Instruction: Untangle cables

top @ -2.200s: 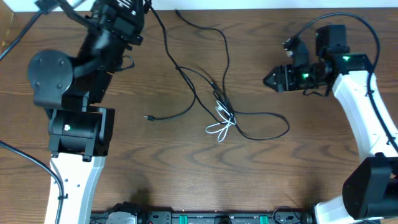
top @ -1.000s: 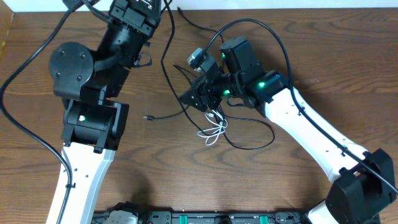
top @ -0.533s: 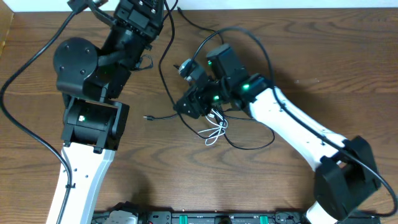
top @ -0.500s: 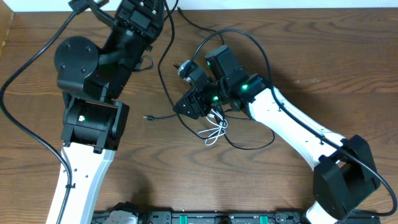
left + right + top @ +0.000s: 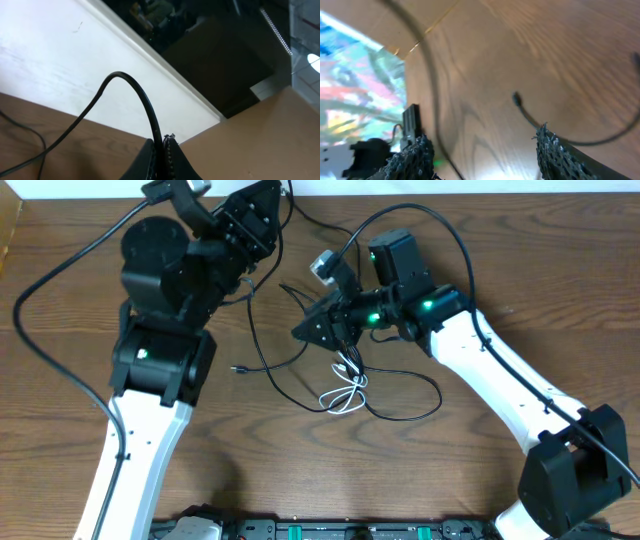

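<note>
Left fingers [image 5: 146,161], clamped on the black cable [image 5: 135,87], now lower it toward the open, empty right fingers [image 5: 555,155], seemingly loosening the tangle [image 5: 345,385].

On the wooden table [image 5: 560,270], the right gripper [image 5: 305,331] points left over tangled black cables [image 5: 249,330], a white cable [image 5: 345,395] looped just near of it. The left gripper [image 5: 262,208] hangs at the far edge.

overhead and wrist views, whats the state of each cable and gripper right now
left gripper: shut on black cable
black cable: pinched in the left gripper, arching up out of it
right gripper: open, holding nothing
white cable: flat on the table, looped, tangled with black cables
black plug end: lying free on the table
</note>
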You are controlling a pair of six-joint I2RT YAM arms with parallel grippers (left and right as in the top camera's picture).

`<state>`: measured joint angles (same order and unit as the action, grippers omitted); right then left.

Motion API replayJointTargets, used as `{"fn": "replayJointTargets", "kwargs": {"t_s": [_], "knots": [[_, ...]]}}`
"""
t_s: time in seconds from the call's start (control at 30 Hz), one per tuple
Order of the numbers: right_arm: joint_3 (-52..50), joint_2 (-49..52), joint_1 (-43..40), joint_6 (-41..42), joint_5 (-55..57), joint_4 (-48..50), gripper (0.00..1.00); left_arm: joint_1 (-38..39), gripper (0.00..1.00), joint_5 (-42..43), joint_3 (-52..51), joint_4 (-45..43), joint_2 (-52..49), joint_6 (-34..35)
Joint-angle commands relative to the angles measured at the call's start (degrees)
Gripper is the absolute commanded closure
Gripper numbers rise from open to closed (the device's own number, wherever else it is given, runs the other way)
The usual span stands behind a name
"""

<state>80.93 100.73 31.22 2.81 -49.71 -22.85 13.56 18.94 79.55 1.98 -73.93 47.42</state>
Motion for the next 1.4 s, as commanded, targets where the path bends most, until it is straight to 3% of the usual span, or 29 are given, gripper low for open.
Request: {"fn": "replayJointTargets", "kwargs": {"t_s": [0.0,0.37,0.63,0.77,0.93,1.07,1.37], "knots": [[0.5,-0.5,3.3,0.4,-0.6,0.2,0.37,0.1,0.92,-0.4,1.3,-2.2,-0.8,1.5],[0.5,6.0,10.0,5.4,2.3,4.9,0.42,0.1,0.92,-0.4,1.3,-7.9,-0.8,5.2],[0.5,7.9,10.0,5.5,11.2,0.1,0.74,-1.9,0.92,-0.3,1.3,-5.5,-0.7,5.2],[0.5,6.3,7.1,5.5,14.9,-2.9,0.98,-3.2,0.92,-0.6,1.3,1.7,-0.8,2.7],[0.5,0.9,1.0,5.3,16.8,-5.2,0.99,-4.4,0.92,-8.2,1.3,16.4,-0.8,-3.7],[0.5,-6.1,-5.9,5.3,16.8,-6.6,0.99,-5.3,0.92,-16.6,1.2,26.2,-1.0,-4.2],[0.5,-24.7,-19.5,5.3,16.8,-10.0,0.99,-5.9,0.92,-19.0,1.2,29.5,-1.6,-10.2]]}}
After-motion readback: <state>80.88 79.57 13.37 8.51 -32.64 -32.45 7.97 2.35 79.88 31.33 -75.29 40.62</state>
